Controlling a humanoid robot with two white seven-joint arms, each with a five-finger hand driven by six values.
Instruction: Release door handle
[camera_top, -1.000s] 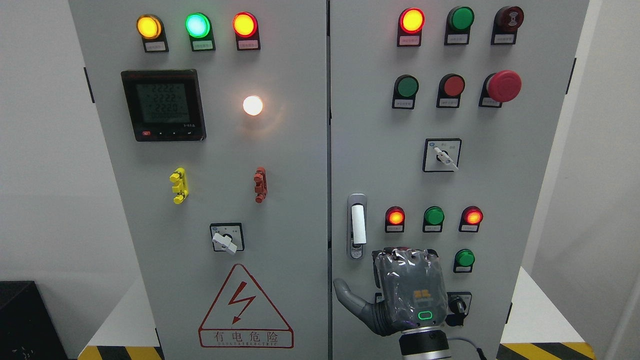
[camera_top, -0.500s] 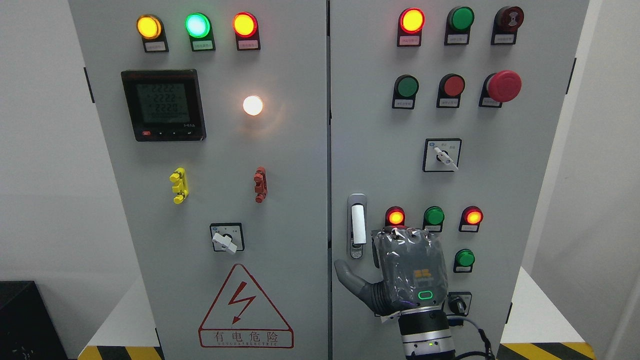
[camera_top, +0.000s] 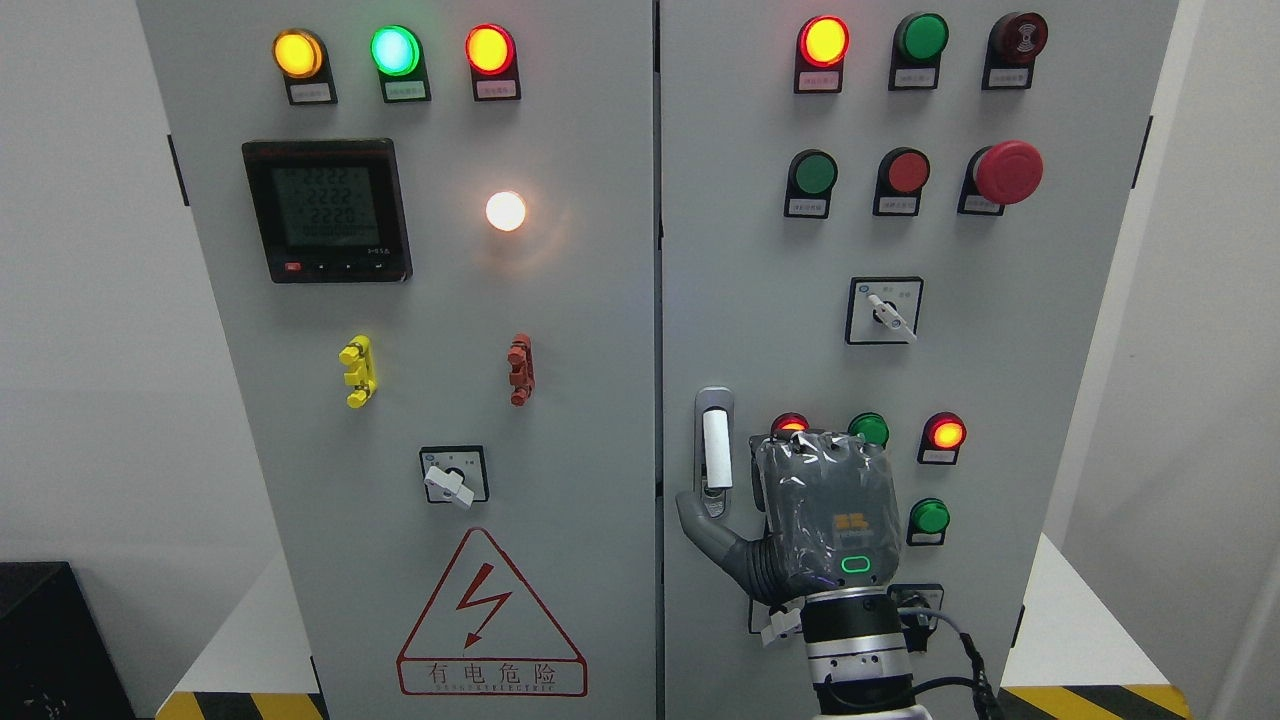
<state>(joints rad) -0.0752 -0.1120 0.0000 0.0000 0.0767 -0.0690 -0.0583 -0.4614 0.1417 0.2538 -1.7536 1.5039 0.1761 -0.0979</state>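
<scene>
Head view, nearest first: the right hand (camera_top: 815, 520) comes up from the bottom edge right of middle, its back to the camera and wrapped in clear film, a green light glowing near the wrist. Its thumb (camera_top: 700, 520) sticks out to the left, the tip lying just at the foot of the handle (camera_top: 714, 452). The fingers point away toward the door (camera_top: 760, 300) and are hidden behind the palm, so how far they are curled cannot be told; nothing shows them closed round anything. The left arm is not in view.

The handle is an upright white lever in a grey recessed plate, near the left edge of the right door, just left of the hand. It lies flush in its plate, and the door looks shut against its neighbour.

Beyond and around the hand sit small lamps; the red lamp (camera_top: 790, 423) and green lamp (camera_top: 868, 428) are partly covered by the knuckles, with another green lamp (camera_top: 930, 516) close on the right.

Releasing the handle seems to call for bringing the thumb onto its foot first, then drawing the hand straight back toward the robot rather than sideways, so the knuckles do not brush the lamps or the key switch (camera_top: 915, 605) low on the right. Any drag on the lever could swing it out of its plate.
</scene>
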